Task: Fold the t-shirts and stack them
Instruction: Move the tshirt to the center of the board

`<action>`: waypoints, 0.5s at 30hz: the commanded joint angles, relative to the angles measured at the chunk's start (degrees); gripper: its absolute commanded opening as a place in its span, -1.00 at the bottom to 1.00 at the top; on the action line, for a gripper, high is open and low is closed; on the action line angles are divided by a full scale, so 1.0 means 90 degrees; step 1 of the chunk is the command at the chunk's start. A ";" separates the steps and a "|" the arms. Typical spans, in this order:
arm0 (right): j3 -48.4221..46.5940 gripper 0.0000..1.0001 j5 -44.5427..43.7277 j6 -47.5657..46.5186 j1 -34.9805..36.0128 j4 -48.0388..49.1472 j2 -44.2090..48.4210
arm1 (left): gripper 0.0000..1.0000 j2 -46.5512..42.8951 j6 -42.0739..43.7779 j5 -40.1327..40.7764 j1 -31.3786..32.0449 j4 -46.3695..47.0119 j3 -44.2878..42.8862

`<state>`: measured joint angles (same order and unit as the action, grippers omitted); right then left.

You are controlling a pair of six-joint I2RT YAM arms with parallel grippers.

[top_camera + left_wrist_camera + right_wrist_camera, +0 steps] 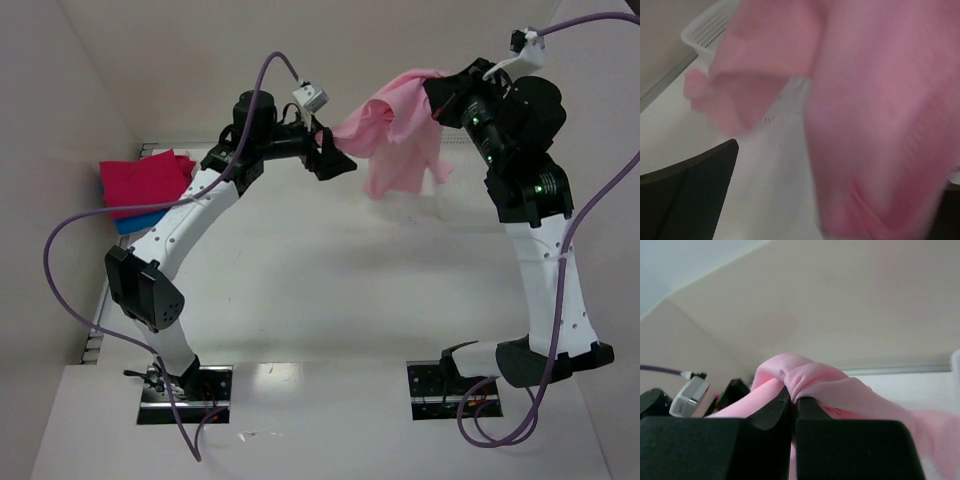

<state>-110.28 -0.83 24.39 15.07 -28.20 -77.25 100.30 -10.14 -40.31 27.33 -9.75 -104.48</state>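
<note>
Light pink t-shirt (pixel 398 135) is airborne over far-centre of table (pixel 330 290). Right gripper (pixel 792 399) clenched on bunched edge, cloth pinched between fingertips. Shirt hangs limp from that pinch. Long axis runs downward, in top view from upper right to lower left, with loose lobe toward left gripper (pixel 335 158). Left gripper spread wide, grasping nothing; cloth drapes in front of it, contact unclear. Folded magenta t-shirt (pixel 145 178) sits on blue t-shirt (pixel 140 222) at far left. White mesh basket (pixel 705 32) shows upper left in left wrist view.
</note>
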 commanded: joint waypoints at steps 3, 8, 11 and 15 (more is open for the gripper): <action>0.1021 -1.00 0.1956 0.1039 -0.0004 0.0760 0.0096 | 0.98 0.0067 0.0040 0.0543 0.0420 0.2895 0.0986; 0.0897 -1.00 0.2272 0.1017 -0.0004 0.0613 0.0224 | 0.77 0.0156 -0.0358 0.0028 0.0648 0.3763 0.1287; 0.0818 -1.00 0.2339 0.1011 -0.0004 0.0468 0.0292 | -0.06 0.0164 -0.0279 0.0074 0.0882 0.3769 0.1196; 0.0983 -1.00 0.2222 0.0908 -0.0004 0.0358 0.0450 | -1.00 -0.0078 -0.0377 0.0807 0.0909 0.3790 0.1317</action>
<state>-100.07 17.67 32.75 14.98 -26.76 -76.49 102.59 -13.69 -36.79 34.89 16.45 -92.55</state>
